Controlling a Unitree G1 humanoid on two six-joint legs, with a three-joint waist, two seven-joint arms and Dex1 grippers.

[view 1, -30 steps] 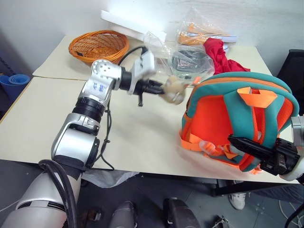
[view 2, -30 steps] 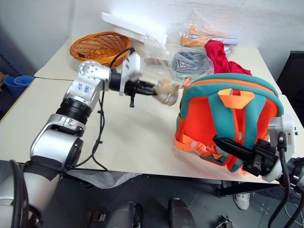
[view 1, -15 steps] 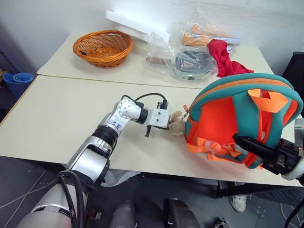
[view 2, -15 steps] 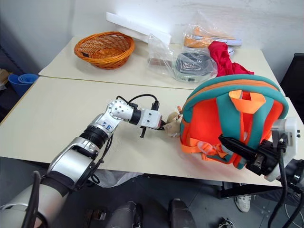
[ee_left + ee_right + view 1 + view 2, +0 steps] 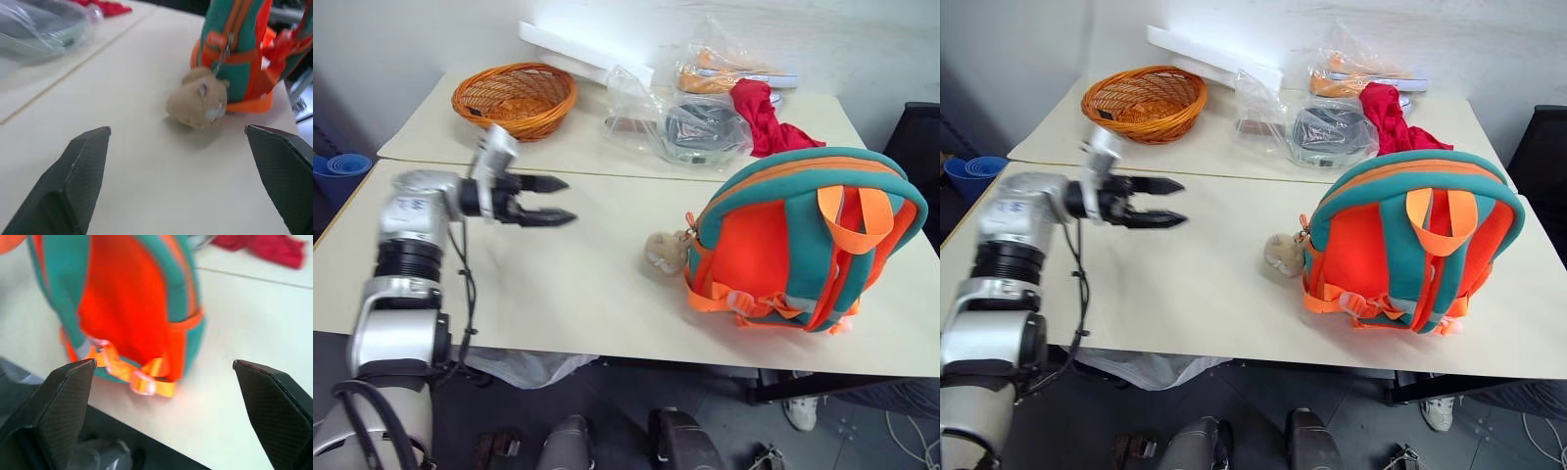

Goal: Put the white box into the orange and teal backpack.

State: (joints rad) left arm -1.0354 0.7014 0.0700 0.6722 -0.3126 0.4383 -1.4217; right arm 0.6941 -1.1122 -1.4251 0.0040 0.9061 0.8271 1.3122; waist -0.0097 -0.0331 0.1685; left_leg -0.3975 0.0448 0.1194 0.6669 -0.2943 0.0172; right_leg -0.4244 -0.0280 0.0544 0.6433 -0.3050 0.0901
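Out on the left, the left hand (image 5: 551, 200) hangs above the bench (image 5: 568, 274) with its fingers spread wide and nothing in them, pointing toward the little beige plush toy (image 5: 664, 253). That toy lies just beside the orange and teal backpack (image 5: 803, 240), which stands upright near the bench's front edge. At the far right, the right hand (image 5: 161, 377) gapes wide and empty, facing the backpack's side.

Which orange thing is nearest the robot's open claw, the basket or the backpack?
The woven orange basket. It sits just behind the left gripper, while the orange and teal backpack stands across the table.
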